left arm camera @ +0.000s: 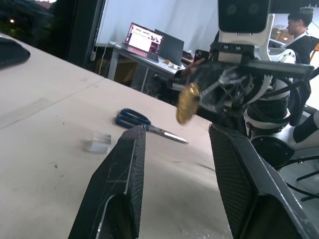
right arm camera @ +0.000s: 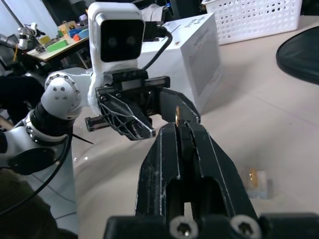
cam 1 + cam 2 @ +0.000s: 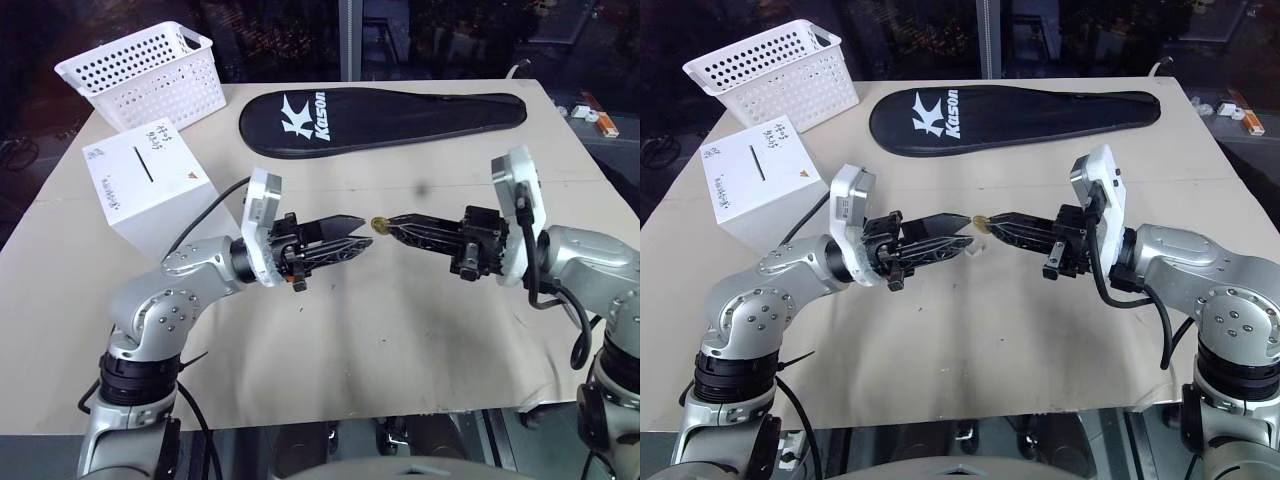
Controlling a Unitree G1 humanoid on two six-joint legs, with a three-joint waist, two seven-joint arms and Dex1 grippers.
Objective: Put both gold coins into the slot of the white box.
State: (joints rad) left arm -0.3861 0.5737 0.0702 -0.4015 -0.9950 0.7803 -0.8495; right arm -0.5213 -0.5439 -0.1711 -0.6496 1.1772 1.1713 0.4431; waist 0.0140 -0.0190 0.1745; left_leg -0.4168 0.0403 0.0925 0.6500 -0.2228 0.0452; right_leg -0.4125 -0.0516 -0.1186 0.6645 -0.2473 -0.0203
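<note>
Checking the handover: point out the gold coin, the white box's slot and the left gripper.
gold coin (image 3: 379, 224), left eye view, its face.
slot (image 3: 144, 164), left eye view, mid-slit.
left gripper (image 3: 362, 231), left eye view, between fingertips.

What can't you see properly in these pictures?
- Second coin: maybe the gold bit inside the clear block, right wrist view, too blurry to tell.
- Writing on the white box: too small, head views.
- Scissors: one handle loop hidden behind the left fingers, left wrist view.

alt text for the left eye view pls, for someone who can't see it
Above a tan table, the right gripper holds a gold coin at its fingertips, tip to tip with the left gripper. A white box, white basket and black racket cover lie behind.
</note>
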